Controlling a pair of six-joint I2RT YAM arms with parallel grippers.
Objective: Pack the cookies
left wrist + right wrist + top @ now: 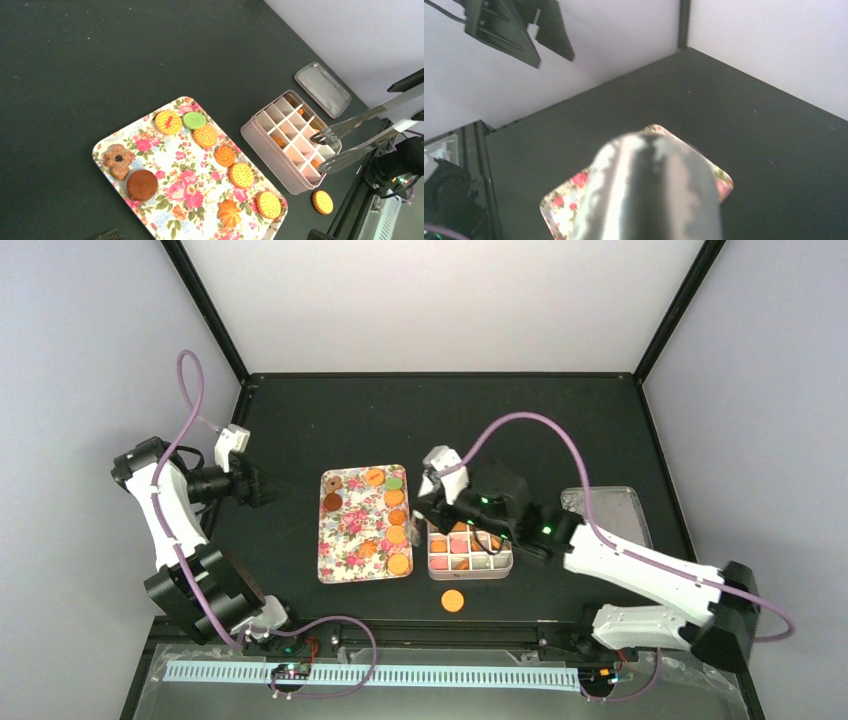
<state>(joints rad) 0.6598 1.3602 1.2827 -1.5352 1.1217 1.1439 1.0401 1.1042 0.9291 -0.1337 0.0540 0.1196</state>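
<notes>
The right gripper (447,502) pinches long metal tongs (334,133), whose tips hang apart over the pink divided box (270,157). Most small round orange, brown and green cookies (224,156) lie on the flower-patterned rectangular tray (187,177) beside the box. The left gripper (258,483), spread and empty, hangs left of the tray.

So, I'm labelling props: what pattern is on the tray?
Pink roses and green leaves on the white tray, clearest in the left wrist view.
</notes>
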